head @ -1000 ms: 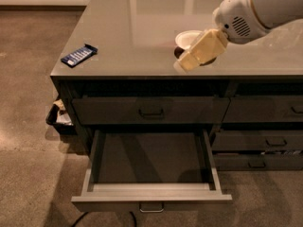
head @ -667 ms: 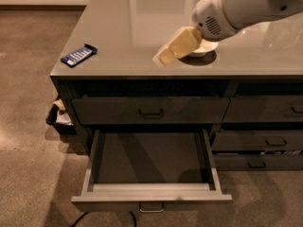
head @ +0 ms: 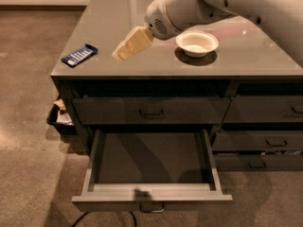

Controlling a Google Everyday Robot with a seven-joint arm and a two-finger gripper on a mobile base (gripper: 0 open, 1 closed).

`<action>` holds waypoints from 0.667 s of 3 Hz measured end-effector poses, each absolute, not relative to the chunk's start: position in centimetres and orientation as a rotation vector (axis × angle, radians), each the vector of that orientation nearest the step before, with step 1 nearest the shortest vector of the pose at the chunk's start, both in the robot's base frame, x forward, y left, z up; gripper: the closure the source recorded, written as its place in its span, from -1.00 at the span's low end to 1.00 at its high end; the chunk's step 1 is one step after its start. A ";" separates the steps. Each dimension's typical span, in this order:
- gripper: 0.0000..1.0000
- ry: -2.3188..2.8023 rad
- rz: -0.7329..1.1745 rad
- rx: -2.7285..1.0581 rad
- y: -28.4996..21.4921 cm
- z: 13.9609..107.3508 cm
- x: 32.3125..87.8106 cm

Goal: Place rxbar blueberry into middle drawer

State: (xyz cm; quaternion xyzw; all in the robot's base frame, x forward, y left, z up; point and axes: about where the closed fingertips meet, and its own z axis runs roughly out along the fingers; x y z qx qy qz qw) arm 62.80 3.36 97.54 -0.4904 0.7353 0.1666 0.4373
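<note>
Entry: my end effector [head: 124, 49] hangs above the grey surface [head: 156, 65], angled down toward its front edge, carrying nothing that I can see; whether it is spread or pressed together I cannot tell. The rxbar blueberry [head: 79, 55] lies flat on the surface well off to the camera's left of my tip, near the corner and apart from me. The white bowl [head: 197, 42] sits on my other side, just beside the wrist housing. The middle drawer [head: 151, 189] is pulled out below and in front of me, its dark floor bare, under the closed top drawer front [head: 150, 110]. Handling judgement: the bar looks light and thin, its wrapper probably slick and a little crinkly, the contents firm enough to take a moderate pinch. It lies low, so I would come from above and close across the narrow width near mid-length. Risk: a shallow approach nudges it off the nearby edge.
</note>
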 end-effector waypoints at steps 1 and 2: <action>-1.00 1.776 0.487 -1.264 8.8 96.0 65.1; -1.00 1.775 0.487 -1.264 8.8 96.0 65.1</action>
